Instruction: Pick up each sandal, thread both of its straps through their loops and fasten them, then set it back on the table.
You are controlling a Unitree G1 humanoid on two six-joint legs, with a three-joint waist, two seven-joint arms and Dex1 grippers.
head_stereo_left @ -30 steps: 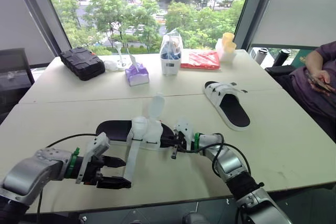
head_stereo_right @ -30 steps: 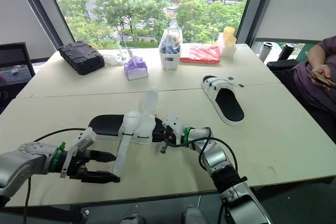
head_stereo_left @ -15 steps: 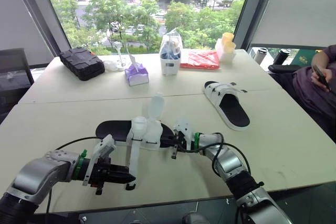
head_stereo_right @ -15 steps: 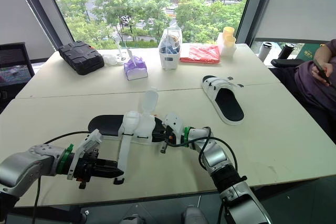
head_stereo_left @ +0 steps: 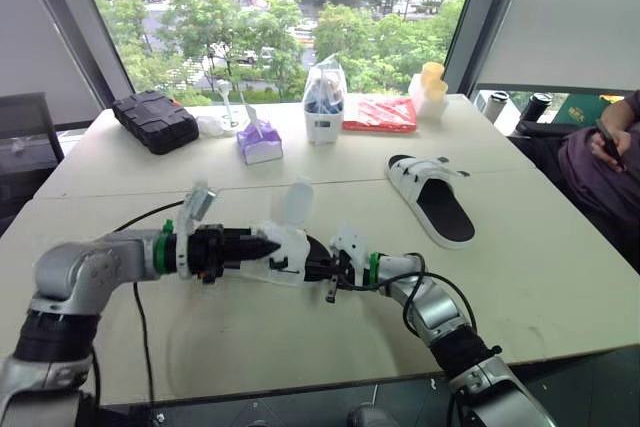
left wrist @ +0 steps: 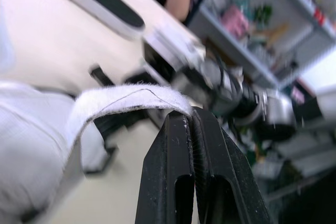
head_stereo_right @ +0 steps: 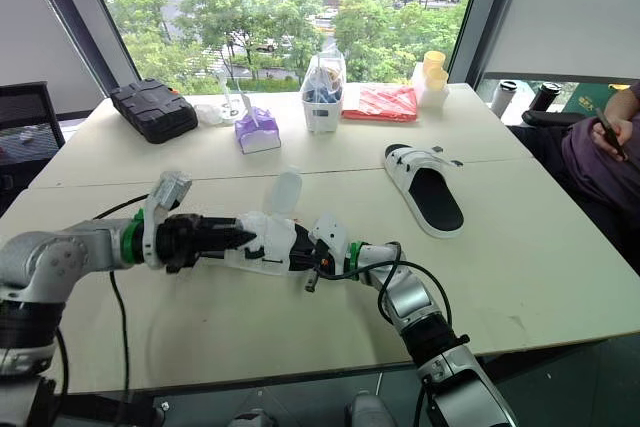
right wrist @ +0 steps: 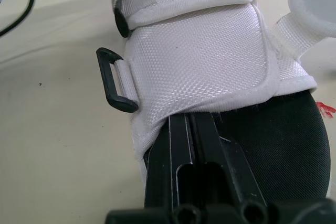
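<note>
Looking like an upper-floor office: tall windows [head_stereo_left: 270, 7] are showing treetops [head_stereo_left: 345, 27] below, a person [head_stereo_left: 600, 162] is sitting at the table's [head_stereo_left: 540, 277] right edge.

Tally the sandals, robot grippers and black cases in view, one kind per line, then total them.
Sandals: 2, the near sandal and the far sandal
Grippers: 2, the left gripper shut on the strap and the right gripper
Black cases: 1, the black case
Total: 5
</note>
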